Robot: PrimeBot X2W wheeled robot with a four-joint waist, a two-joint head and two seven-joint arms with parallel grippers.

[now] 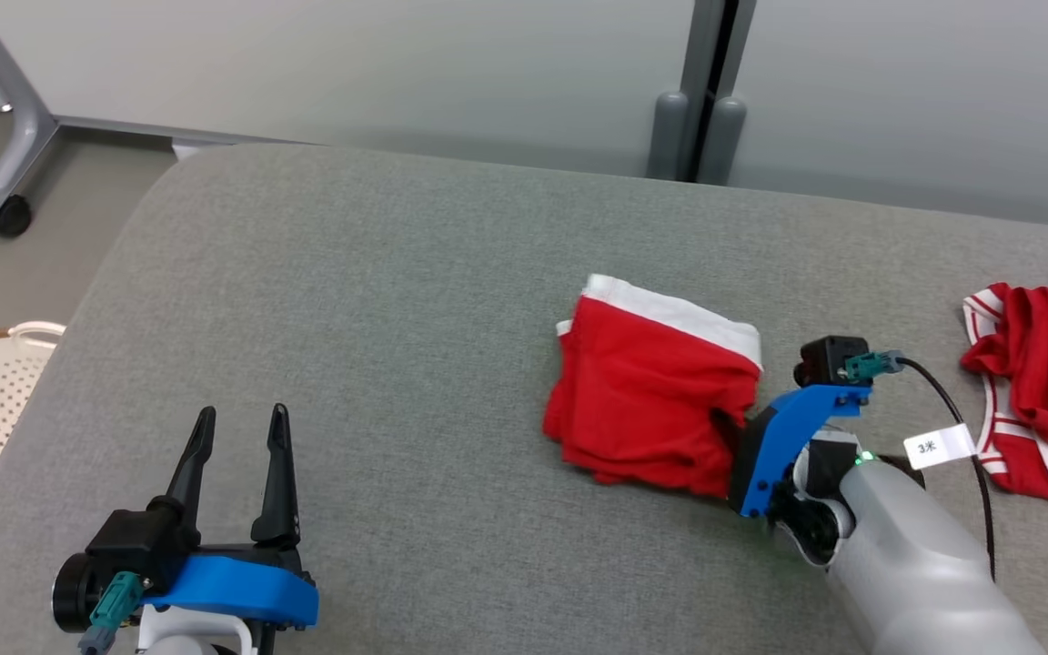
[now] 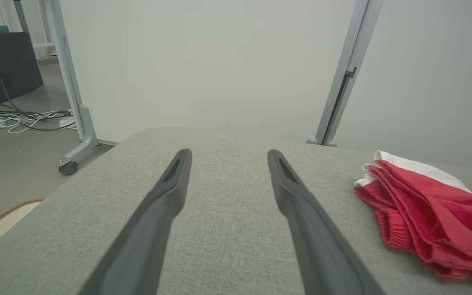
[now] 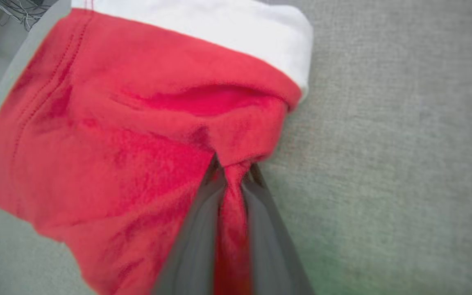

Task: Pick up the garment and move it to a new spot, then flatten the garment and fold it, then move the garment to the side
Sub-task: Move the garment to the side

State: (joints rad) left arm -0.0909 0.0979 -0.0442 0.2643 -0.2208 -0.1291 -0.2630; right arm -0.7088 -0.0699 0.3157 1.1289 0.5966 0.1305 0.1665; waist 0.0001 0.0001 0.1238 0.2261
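Garment [image 1: 651,400]: red with a white band, lies folded into a compact stack at mid-counter. Nearest, the left gripper [image 1: 242,414] hovers well above bare grey counter [image 1: 397,273], fingers [image 1: 278,473] spread wide and holding nothing; parked well apart from the cloth, likely so it stays out of the way. Further in, the right gripper [image 3: 232,172] is at the stack's near right corner, its fingers [image 3: 195,229] closed on a bunched pinch of red fabric, which puckers toward them. Judgement: fold looks done, and this corner hold is for sliding the stack aside. A one-corner pinch could peel the layers open, so a low drag suits it. To the right, a second red-and-white garment [image 1: 1042,391] lies crumpled, well apart. Beyond, pale partition panels [image 1: 397,73].
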